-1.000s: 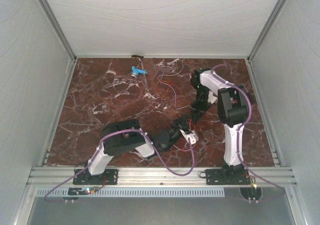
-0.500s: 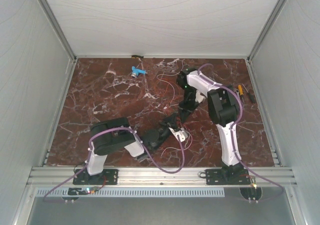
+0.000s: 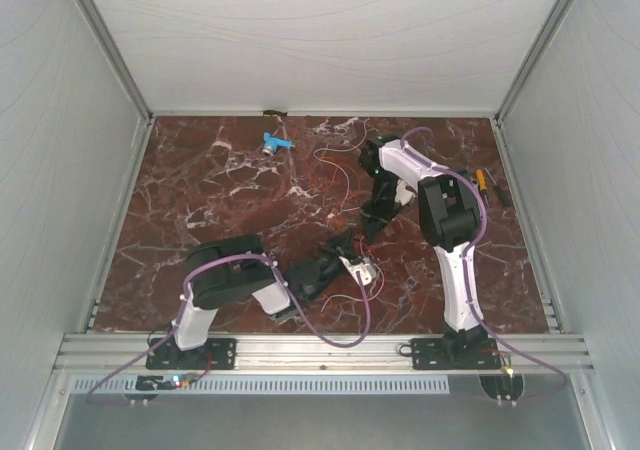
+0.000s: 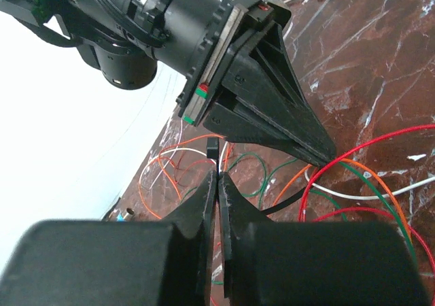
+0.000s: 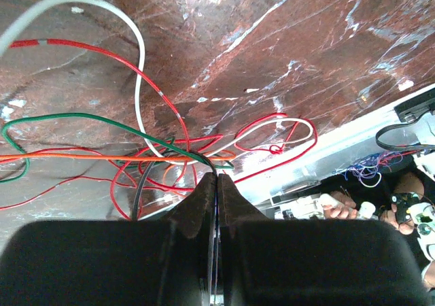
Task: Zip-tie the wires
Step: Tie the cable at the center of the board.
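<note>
Both are clenched: the left gripper (image 4: pixel 217 177) pinches what looks like a thin black strip (image 4: pixel 212 147), which reaches across the wires (image 4: pixel 353 168) toward the right gripper (image 4: pixel 326 160) just beside them.

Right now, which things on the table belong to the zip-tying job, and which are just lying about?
Job: wires; black strip, likely the zip tie, pinched in the left gripper; right gripper.
Lying about: blue-and-white piece; hand tools at the right edge.
</note>
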